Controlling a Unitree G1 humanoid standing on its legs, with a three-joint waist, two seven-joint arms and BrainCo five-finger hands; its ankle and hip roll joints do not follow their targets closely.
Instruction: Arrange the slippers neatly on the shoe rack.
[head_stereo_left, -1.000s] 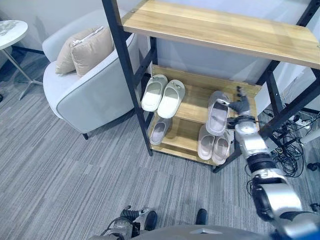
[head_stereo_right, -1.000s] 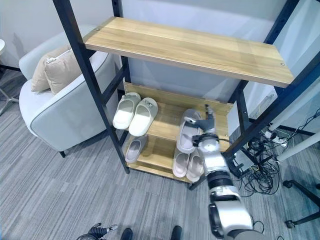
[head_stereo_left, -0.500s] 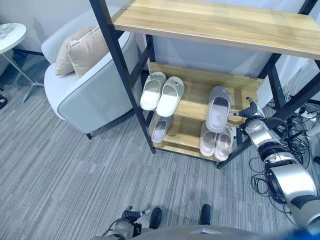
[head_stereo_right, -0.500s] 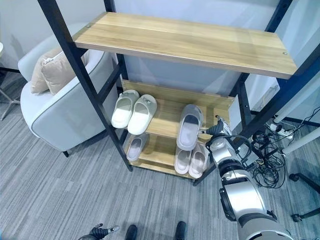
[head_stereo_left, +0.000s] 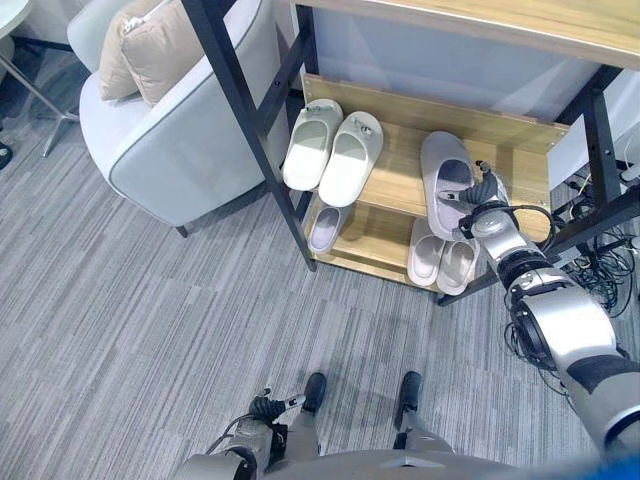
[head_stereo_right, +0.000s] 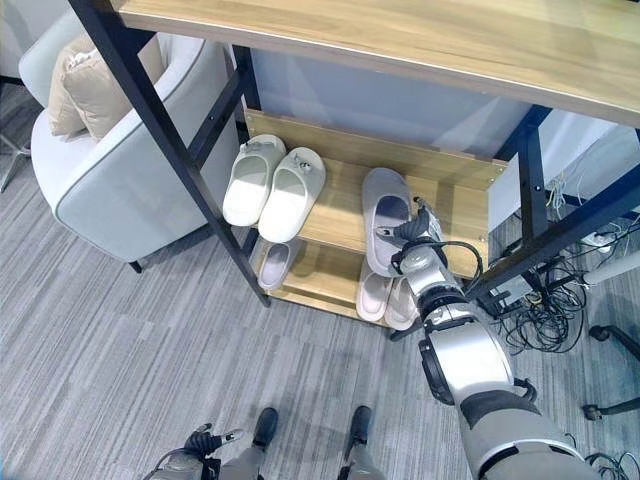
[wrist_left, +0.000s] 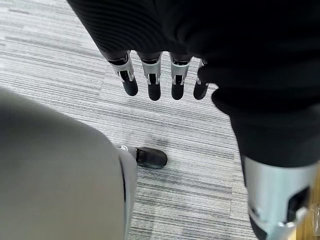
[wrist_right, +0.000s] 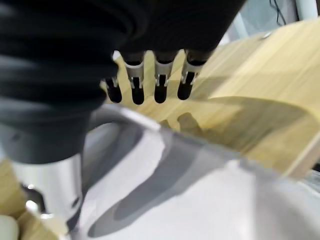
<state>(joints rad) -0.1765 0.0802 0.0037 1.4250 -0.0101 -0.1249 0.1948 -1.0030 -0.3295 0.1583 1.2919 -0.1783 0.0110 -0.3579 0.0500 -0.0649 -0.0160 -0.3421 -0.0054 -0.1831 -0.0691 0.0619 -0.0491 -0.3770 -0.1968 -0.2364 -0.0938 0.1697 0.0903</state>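
A large grey slipper (head_stereo_left: 445, 172) lies flat on the right half of the rack's middle shelf (head_stereo_left: 398, 190), toe towards the back. My right hand (head_stereo_left: 484, 194) rests against its right side, fingers (wrist_right: 159, 94) straight above the slipper (wrist_right: 200, 200), so the hand is open. A white pair (head_stereo_left: 333, 152) sits side by side on the same shelf at the left. On the lower shelf stand a pale pair (head_stereo_left: 440, 262) at the right and a single small grey slipper (head_stereo_left: 326, 228) at the left. My left hand (wrist_left: 155, 80) hangs open over the carpet.
A grey armchair (head_stereo_left: 170, 150) with beige cushions (head_stereo_left: 150, 45) stands just left of the rack's black front post (head_stereo_left: 250, 130). The wooden top shelf (head_stereo_right: 400, 40) overhangs the rack. Loose cables (head_stereo_left: 600, 285) lie on the floor at the right.
One second ago my right hand was open above the grey slipper; then the slipper lay on the shelf with the hand drawn off right. Now the hand is back at its side. The camera tipped downwards.
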